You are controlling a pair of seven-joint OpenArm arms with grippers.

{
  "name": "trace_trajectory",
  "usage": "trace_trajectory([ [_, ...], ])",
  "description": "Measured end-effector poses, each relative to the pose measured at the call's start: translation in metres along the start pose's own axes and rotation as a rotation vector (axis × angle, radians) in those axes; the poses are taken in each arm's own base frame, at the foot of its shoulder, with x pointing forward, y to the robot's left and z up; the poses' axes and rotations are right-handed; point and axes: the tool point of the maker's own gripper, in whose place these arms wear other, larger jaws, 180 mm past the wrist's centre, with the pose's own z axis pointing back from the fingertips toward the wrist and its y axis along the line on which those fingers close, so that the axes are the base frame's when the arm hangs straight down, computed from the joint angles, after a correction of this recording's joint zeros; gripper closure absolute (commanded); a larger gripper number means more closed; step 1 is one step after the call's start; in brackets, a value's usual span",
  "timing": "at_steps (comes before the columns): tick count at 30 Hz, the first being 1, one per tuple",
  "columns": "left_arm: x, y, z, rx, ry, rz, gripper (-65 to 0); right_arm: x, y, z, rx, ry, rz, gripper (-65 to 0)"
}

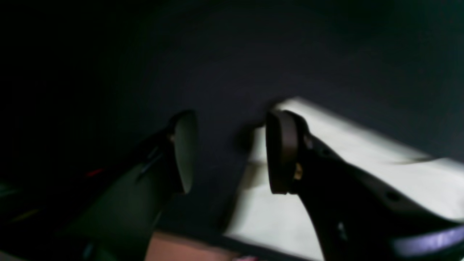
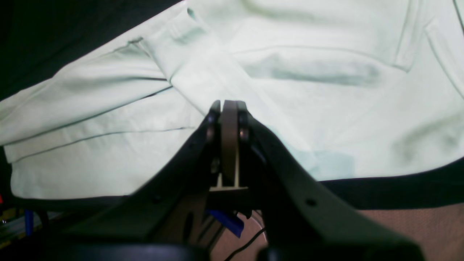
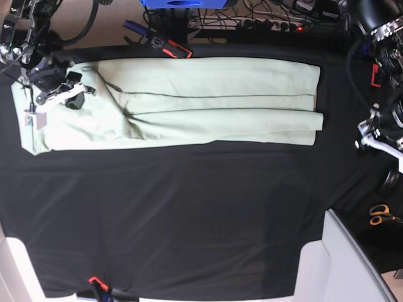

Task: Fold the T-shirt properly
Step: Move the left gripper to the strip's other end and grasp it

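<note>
The pale mint-green T-shirt (image 3: 189,104) lies on the black cloth table cover (image 3: 189,214) as a long strip folded lengthwise across the far half. My right gripper (image 2: 229,108) is shut and empty, hovering over the shirt (image 2: 308,90) near its folded sleeve; in the base view it is at the shirt's left end (image 3: 72,97). My left gripper (image 1: 232,156) is open and empty over black cloth, well above the table and clear of the shirt (image 1: 362,163). In the base view the left arm (image 3: 376,139) stands off the shirt's right end.
Orange-handled scissors (image 3: 380,215) lie at the right, off the cover. A red and black tool (image 3: 170,47) and a blue object (image 3: 182,3) sit behind the shirt among cables. White table surface (image 3: 343,264) shows at the near right corner.
</note>
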Motion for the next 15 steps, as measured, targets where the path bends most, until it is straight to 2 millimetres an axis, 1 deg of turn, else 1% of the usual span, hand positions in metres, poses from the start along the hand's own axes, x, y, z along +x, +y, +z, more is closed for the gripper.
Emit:
trace_trajectory([
  [2, -0.010, -0.003, -0.007, -0.012, 0.026, 0.025, -29.9, -0.002, -0.001, 0.000, -0.002, 0.007, -0.001, 0.0],
  [4, -0.027, -0.005, -0.022, -0.015, 0.083, 0.025, -29.9, -0.001, 0.000, 0.000, -0.001, 0.005, -0.001, 0.0],
  [6, -0.038, -0.021, -0.038, -0.049, 0.128, 0.006, -29.9, -0.001, 0.001, 0.000, 0.002, 0.005, -0.002, 0.0],
  [8, -0.042, -0.041, -0.050, -0.114, 0.154, 0.008, -30.2, -0.002, 0.002, 0.000, 0.009, 0.007, 0.016, 0.0],
  [9, -0.045, -0.045, -0.053, -0.128, 0.160, 0.022, -30.4, -0.001, 0.004, 0.000, 0.024, 0.006, 0.041, 0.0],
  [11, -0.054, -0.040, -0.057, -0.113, 0.188, 0.031, -30.7, -0.001, 0.008, 0.001, 0.045, 0.003, 0.073, 0.0],
  [12, -0.058, -0.034, -0.056, -0.093, 0.200, 0.028, -32.6, -0.001, 0.008, 0.001, 0.048, 0.005, 0.077, 0.0],
  [13, -0.060, -0.030, -0.055, -0.086, 0.205, 0.029, -36.4, -0.002, 0.008, 0.001, 0.052, 0.005, 0.084, 0.0],
  [14, -0.062, -0.028, -0.054, -0.089, 0.209, 0.021, -42.7, -0.003, 0.009, 0.001, 0.057, 0.007, 0.086, 0.0],
  [15, -0.062, -0.030, -0.052, -0.131, 0.204, -0.008, -49.4, -0.003, 0.009, 0.001, 0.057, 0.007, 0.087, 0.0],
])
